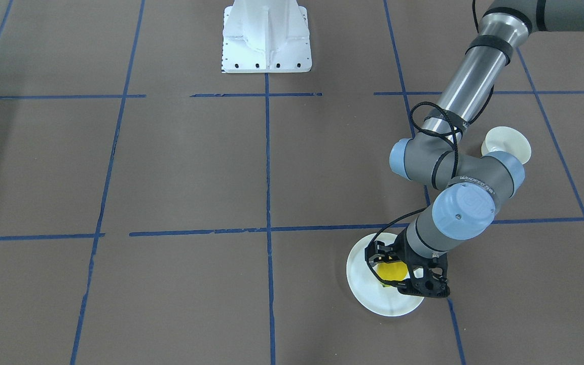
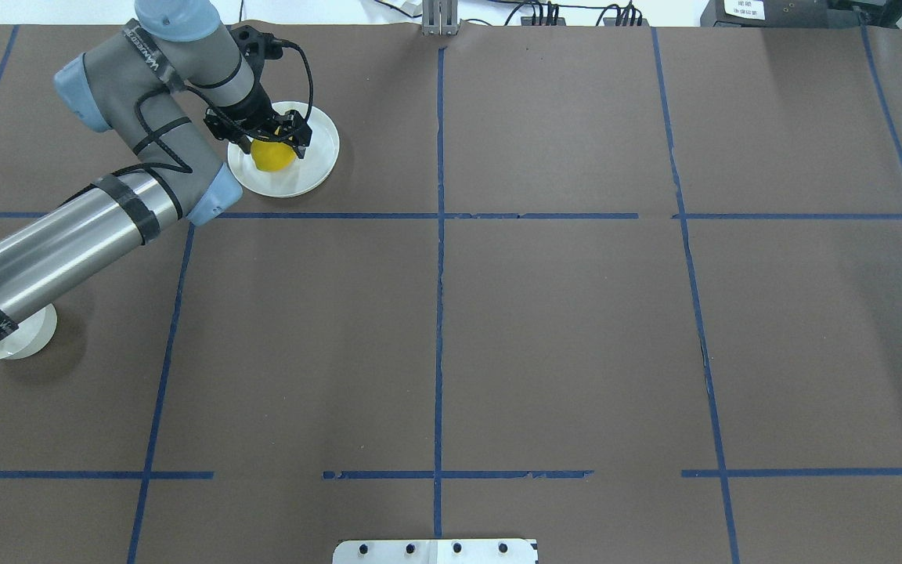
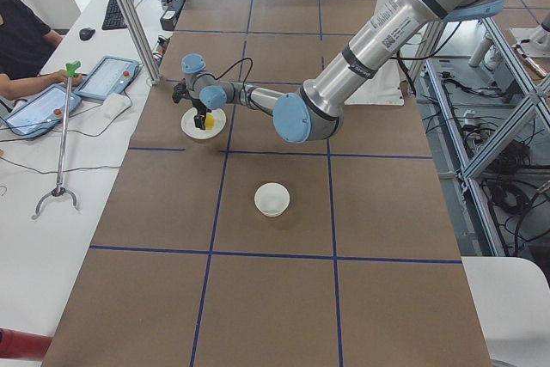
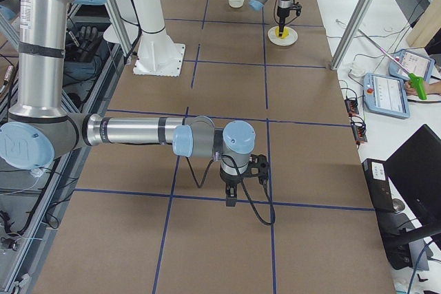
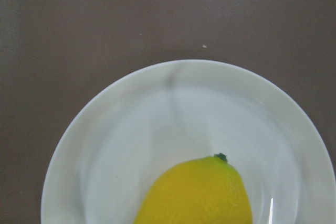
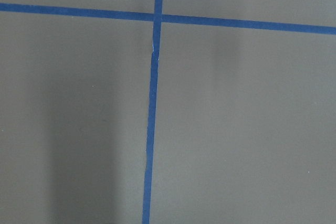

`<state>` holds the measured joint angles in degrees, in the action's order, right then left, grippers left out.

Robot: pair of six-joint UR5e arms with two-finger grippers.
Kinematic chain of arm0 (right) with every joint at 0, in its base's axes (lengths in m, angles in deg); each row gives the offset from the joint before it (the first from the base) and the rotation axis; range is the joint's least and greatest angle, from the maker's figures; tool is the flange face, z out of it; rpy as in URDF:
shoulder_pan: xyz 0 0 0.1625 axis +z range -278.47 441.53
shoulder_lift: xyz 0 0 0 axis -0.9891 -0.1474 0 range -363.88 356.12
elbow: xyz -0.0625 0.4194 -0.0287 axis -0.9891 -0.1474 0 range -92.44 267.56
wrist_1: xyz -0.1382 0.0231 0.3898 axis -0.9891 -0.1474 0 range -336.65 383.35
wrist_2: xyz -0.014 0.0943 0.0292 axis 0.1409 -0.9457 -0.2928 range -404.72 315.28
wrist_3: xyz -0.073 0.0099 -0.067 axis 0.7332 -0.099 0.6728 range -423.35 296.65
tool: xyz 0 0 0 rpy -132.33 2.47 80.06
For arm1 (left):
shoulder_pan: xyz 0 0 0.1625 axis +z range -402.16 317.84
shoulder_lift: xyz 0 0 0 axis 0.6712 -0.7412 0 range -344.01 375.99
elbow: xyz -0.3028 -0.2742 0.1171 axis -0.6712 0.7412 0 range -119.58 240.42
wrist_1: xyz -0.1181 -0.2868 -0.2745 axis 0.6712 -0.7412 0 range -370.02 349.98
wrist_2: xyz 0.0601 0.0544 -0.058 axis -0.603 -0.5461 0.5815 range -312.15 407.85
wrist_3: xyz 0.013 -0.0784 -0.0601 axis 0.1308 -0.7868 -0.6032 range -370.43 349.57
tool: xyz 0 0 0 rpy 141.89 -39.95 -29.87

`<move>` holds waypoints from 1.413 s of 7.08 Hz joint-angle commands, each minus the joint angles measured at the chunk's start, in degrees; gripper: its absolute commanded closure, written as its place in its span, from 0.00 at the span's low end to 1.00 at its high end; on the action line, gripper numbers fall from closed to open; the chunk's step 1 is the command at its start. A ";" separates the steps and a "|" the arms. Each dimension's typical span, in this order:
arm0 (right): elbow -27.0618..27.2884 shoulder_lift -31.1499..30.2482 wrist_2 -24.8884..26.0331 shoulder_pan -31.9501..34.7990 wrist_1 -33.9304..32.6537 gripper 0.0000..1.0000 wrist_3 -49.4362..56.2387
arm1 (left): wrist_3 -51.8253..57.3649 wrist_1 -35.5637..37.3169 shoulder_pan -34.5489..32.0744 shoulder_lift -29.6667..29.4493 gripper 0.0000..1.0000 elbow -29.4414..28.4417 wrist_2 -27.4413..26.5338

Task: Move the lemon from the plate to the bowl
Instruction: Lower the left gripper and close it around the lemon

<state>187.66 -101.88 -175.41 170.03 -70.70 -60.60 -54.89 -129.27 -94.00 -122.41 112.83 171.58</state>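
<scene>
Robot's left gripper [image 2: 272, 143] points straight down over a glossy white plate [image 5: 92, 124], black fingers spread with one on each side of a small yellow lemon [image 5: 194, 192]. The lemon lies between the fingers, resting on the plate's floor directly under the hand, its tiny green tip pointing toward the wrist camera's side. Whether the finger pads actually touch the peel cannot be made out; the gap between them looks wider than the fruit. The plate extends past the hand on some sides but not all.

A small deep white bowl [image 3: 272, 199] stands well apart from this hand, back toward the robot alongside the left arm's silver forearm, which partly covers it in the overhead view. The bowl holds nothing.

Robot's right gripper [image 4: 231, 201] hangs well above the brown table [image 2: 561, 337], far from the plate and bowl, aimed down near a crossing of blue tape lines [image 6: 153, 103]. It appears only in the side view, so it cannot be told whether its fingers are spread or pressed together
</scene>
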 commanded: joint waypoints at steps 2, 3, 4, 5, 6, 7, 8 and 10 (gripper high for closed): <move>0.00 0.00 0.00 0.00 0.00 0.00 -0.03 | -0.01 -0.37 0.16 -0.20 0.07 -0.47 -0.50; 0.00 0.00 0.00 0.00 0.00 0.00 -0.03 | -0.01 -0.37 0.16 -0.37 0.11 -0.56 -0.59; 0.00 0.00 0.00 0.00 0.00 0.00 -0.03 | -0.01 -0.46 0.16 -0.63 0.28 -0.91 -0.59; 0.00 0.00 0.00 0.00 0.00 0.00 -0.03 | -0.01 -0.37 0.16 -0.81 0.56 -0.91 -0.59; 0.00 0.00 0.00 0.00 0.00 0.00 -0.03 | -0.36 -0.11 -0.02 -0.81 0.90 -0.65 -0.51; 0.00 0.00 0.00 0.00 0.00 0.00 -0.03 | -1.58 0.50 -0.80 -0.46 1.00 1.01 0.19; 0.00 0.00 0.00 0.00 0.00 0.00 -0.03 | -1.59 2.86 -2.99 1.11 1.00 5.29 0.29; 0.00 0.00 0.00 0.00 0.00 0.00 -0.03 | -1.59 12.59 -3.27 11.95 1.00 25.08 0.29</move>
<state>187.66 -101.88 -175.41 170.03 -70.70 -60.63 -56.43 -121.96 -96.87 -116.90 126.37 171.83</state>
